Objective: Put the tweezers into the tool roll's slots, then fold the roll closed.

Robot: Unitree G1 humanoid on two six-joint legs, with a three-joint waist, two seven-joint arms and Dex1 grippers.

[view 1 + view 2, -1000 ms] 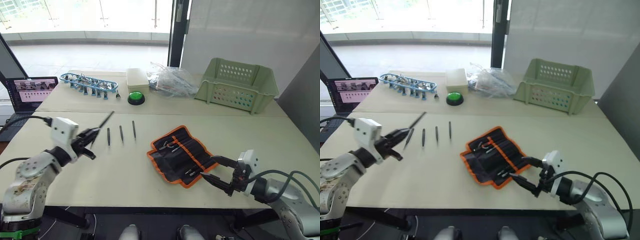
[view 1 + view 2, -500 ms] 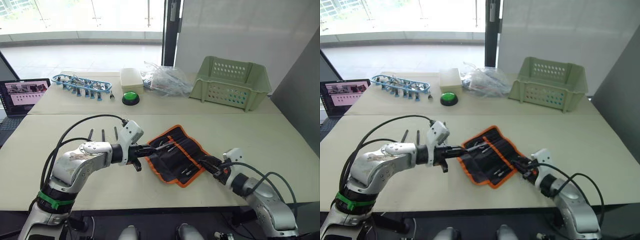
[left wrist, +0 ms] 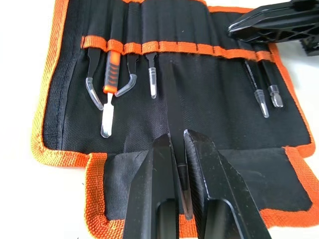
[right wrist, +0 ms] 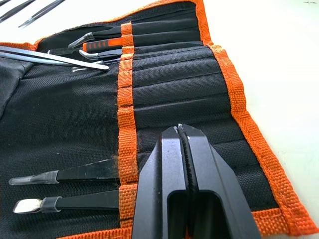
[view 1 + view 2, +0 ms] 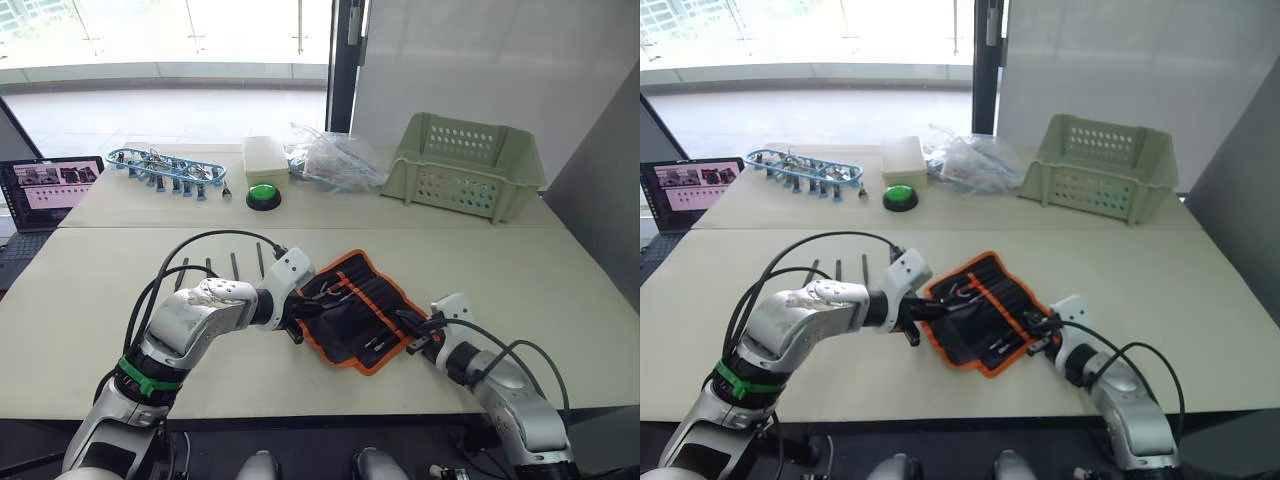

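Tool roll [image 3: 199, 94] lies open, orange-edged, slots showing.

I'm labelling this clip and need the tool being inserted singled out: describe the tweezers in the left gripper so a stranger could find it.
Start at the open tool roll, black with orange edging, on the near table. At its left edge the left gripper is shut on a slim black tweezers, pointing at the orange centre stripe. Unlike its neighbours, it is not yet slotted, with no clear tip cap.

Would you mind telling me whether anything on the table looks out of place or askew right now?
Nothing looks damaged or spilled. The tool roll lies open at an angle to the table edge, and four tweezers remain loose on the table beyond the left arm.
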